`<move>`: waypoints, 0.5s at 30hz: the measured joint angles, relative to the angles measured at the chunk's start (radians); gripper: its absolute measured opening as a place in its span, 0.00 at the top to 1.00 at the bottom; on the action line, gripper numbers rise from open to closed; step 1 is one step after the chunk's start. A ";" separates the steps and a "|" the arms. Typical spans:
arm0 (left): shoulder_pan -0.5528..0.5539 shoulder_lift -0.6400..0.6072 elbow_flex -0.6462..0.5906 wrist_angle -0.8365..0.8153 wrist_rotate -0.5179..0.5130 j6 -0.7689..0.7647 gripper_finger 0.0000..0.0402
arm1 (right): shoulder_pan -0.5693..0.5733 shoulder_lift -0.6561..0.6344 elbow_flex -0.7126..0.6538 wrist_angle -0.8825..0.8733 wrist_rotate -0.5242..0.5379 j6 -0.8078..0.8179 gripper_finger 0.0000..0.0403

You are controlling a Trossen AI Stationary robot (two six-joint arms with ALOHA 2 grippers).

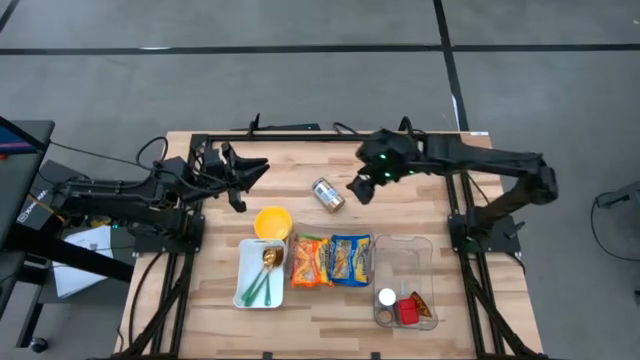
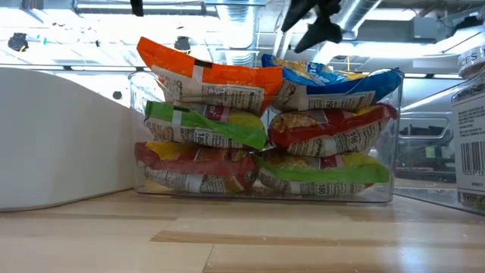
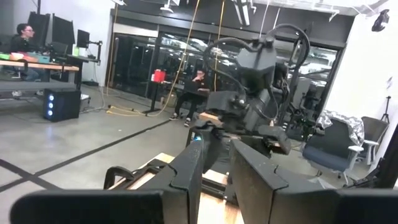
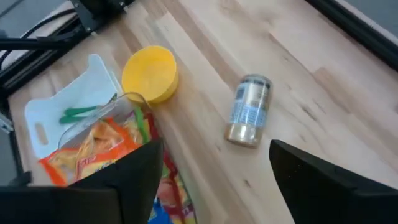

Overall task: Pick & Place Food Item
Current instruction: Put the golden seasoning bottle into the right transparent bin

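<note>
A small tin can [image 1: 328, 194] with a blue-and-white label lies on its side on the wooden table; it also shows in the right wrist view [image 4: 250, 111]. My right gripper [image 1: 362, 188] is open and hangs above the table just right of the can, its fingers [image 4: 323, 180] wide apart. My left gripper [image 1: 248, 176] waits at the table's far left, above the table, fingers a little apart. A clear bin of snack packets [image 1: 330, 260] stands near the middle front.
A yellow bowl [image 1: 273, 222] stands left of the can. A white tray [image 1: 262, 272] holds green-handled spoons. A clear box [image 1: 405, 283] at the right holds small items. The snack bin fills the low view [image 2: 265, 129].
</note>
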 joint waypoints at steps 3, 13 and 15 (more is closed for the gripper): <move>0.000 0.000 0.000 0.000 0.000 0.000 0.81 | -0.028 0.061 0.047 -0.020 0.034 0.018 0.29; -0.001 0.000 0.000 -0.003 0.000 0.021 0.81 | -0.078 0.280 0.055 -0.032 0.003 0.080 0.29; -0.001 0.000 0.000 -0.002 0.000 0.024 0.81 | -0.078 0.321 0.054 -0.021 0.001 0.080 0.29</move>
